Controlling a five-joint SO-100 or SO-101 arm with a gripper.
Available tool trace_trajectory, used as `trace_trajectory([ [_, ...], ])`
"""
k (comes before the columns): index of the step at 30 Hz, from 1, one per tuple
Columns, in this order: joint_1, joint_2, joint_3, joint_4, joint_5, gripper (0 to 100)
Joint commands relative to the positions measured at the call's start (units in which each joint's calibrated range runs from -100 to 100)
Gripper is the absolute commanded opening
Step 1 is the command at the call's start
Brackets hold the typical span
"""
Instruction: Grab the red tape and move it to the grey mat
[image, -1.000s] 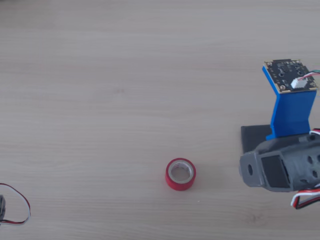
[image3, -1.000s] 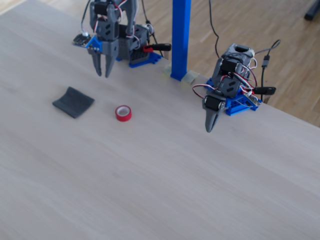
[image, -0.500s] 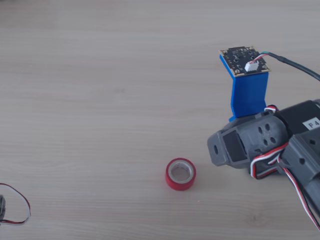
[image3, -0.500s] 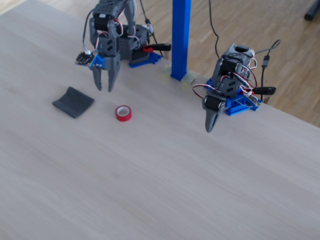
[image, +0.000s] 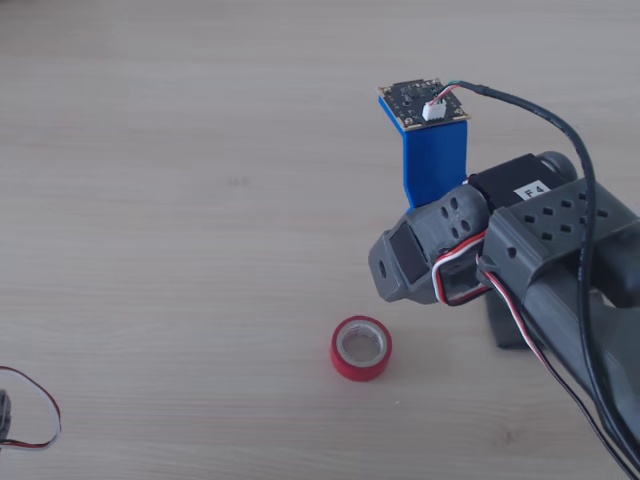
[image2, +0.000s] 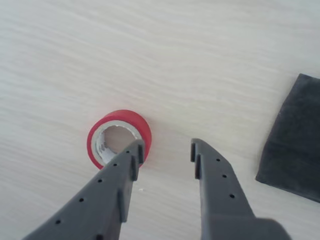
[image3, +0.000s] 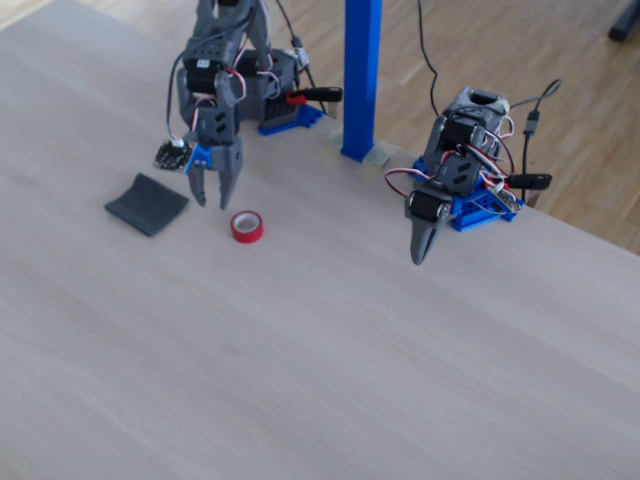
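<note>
The red tape lies flat on the pale wooden table, its whitish core facing up. In the wrist view my gripper is open and empty above the table. Its left fingertip overlaps the tape's right rim and the right fingertip is clear of it. The grey mat lies at the right edge. In the fixed view the gripper hangs between the mat and the tape. In the other view the tape lies left of and below my arm, which hides the fingertips.
A second arm stands at the table's far right edge, its gripper pointing down. A blue post rises between the two bases. A thin red-and-black wire loop lies at the lower left in the other view.
</note>
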Motion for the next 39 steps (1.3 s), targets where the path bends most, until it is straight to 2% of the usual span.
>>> trace_trajectory([
  [1,0.2,1.3,-3.1,-0.5,-0.2,15],
  [39,-6.0,4.2,-1.4,-4.4,-1.7,15],
])
